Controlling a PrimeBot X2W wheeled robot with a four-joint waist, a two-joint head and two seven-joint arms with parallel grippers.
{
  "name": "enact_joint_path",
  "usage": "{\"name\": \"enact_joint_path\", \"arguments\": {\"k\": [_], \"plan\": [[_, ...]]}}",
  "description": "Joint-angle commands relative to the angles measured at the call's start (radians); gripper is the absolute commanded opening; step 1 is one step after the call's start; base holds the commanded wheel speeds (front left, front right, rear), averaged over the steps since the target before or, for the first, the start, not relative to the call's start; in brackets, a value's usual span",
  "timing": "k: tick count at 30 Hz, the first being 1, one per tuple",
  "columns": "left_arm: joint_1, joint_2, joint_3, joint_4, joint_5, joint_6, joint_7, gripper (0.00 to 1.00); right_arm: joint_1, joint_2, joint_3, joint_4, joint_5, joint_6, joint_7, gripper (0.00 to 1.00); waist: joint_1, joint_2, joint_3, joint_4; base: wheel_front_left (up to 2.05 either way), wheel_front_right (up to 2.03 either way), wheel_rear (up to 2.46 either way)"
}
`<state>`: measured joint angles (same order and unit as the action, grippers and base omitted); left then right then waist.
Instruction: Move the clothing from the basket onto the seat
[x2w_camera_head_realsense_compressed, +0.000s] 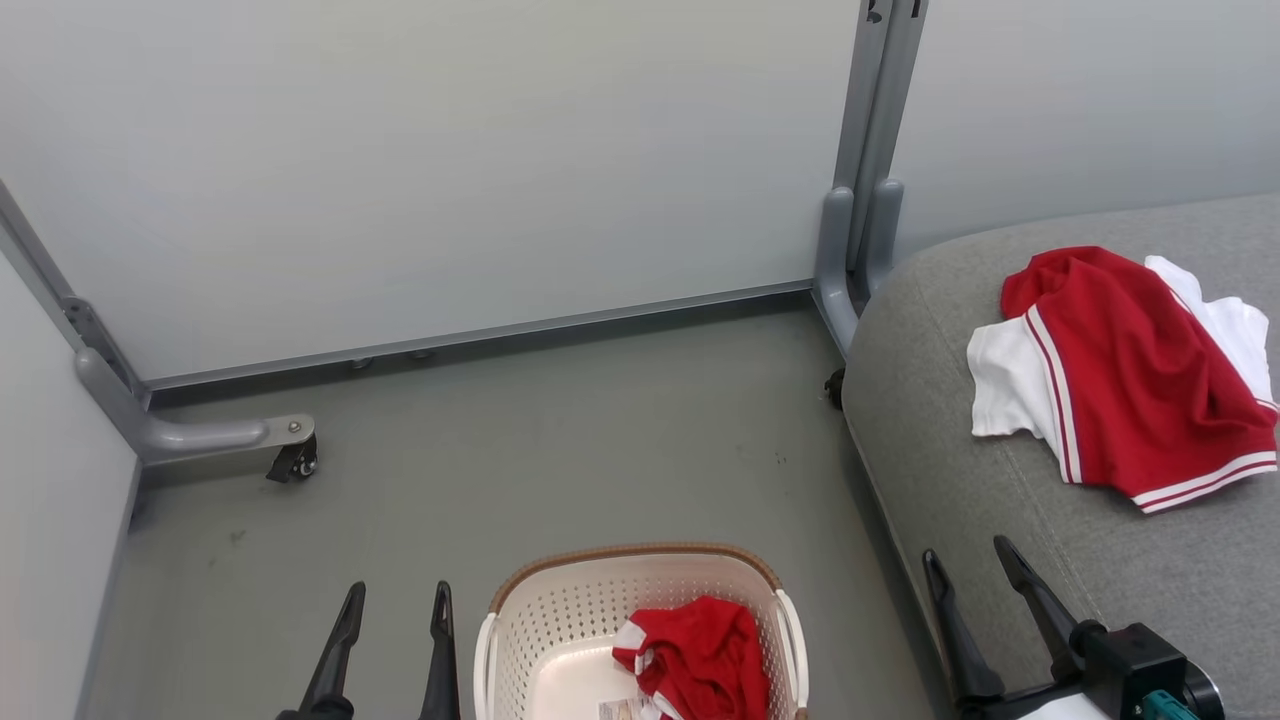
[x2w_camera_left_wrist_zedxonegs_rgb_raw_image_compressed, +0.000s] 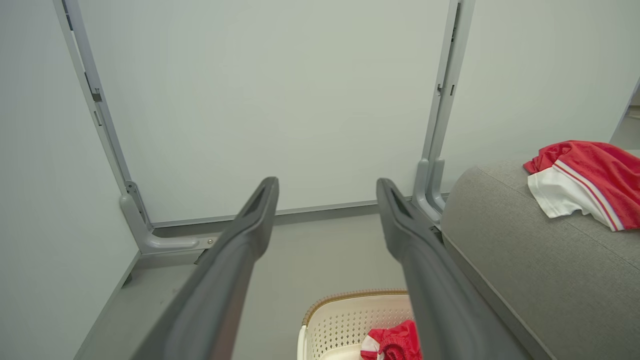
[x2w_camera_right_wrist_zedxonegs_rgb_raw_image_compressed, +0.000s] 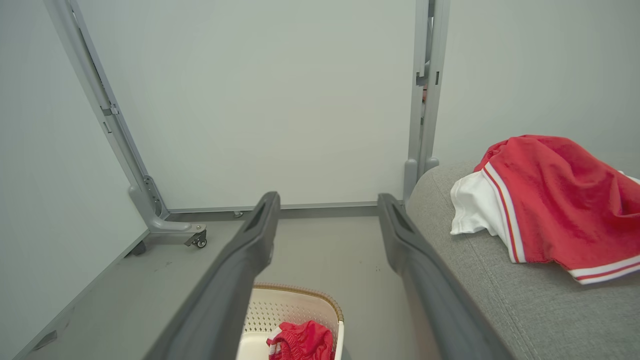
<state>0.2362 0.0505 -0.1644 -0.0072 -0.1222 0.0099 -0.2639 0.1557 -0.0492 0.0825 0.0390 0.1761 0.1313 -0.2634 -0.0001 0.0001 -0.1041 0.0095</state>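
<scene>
I see the seat (x2w_camera_head_realsense_compressed: 1000, 520) bearing one red-white garment (x2w_camera_head_realsense_compressed: 1130, 380). The basket (x2w_camera_head_realsense_compressed: 560, 610), on the floor (x2w_camera_head_realsense_compressed: 600, 440) beside it, holds one crumpled red garment (x2w_camera_head_realsense_compressed: 700, 655). My left gripper (x2w_camera_head_realsense_compressed: 398, 592) and right gripper (x2w_camera_head_realsense_compressed: 966, 550) stand wide, holding nothing.

white partition panels (x2w_camera_head_realsense_compressed: 450, 150) | grey floor (x2w_camera_head_realsense_compressed: 560, 450) | black caster (x2w_camera_head_realsense_compressed: 298, 462) under frame foot (x2w_camera_head_realsense_compressed: 210, 435)

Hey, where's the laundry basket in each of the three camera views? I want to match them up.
Head view: the basket is at bottom centre, on the floor left of the seat.
Left wrist view: basket at the bottom edge, right of centre.
Right wrist view: basket at the bottom edge, just left of centre.
Shared landmark: the red and white garment on the seat, at the right in every view.
</scene>
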Motion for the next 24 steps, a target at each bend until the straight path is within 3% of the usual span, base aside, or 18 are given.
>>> {"name": "enact_joint_path", "arguments": {"k": [1, 24], "plan": [[0.018, 0.0, 0.005, 0.003, -0.008, 0.0, -0.001, 1.0, 0.019, -0.003, 0.0, 0.001, -0.002, -0.001, -0.002, 1.0, 0.0001, -0.0001, -0.003, -0.002, 0.0, 0.0, 0.0], [0.021, 0.0, -0.011, 0.012, -0.016, 0.008, -0.001, 1.0, 0.037, -0.003, 0.001, -0.004, -0.016, -0.001, -0.002, 1.0, 0.0001, -0.0001, -0.007, 0.009, 0.0, 0.0, 0.0]]}}
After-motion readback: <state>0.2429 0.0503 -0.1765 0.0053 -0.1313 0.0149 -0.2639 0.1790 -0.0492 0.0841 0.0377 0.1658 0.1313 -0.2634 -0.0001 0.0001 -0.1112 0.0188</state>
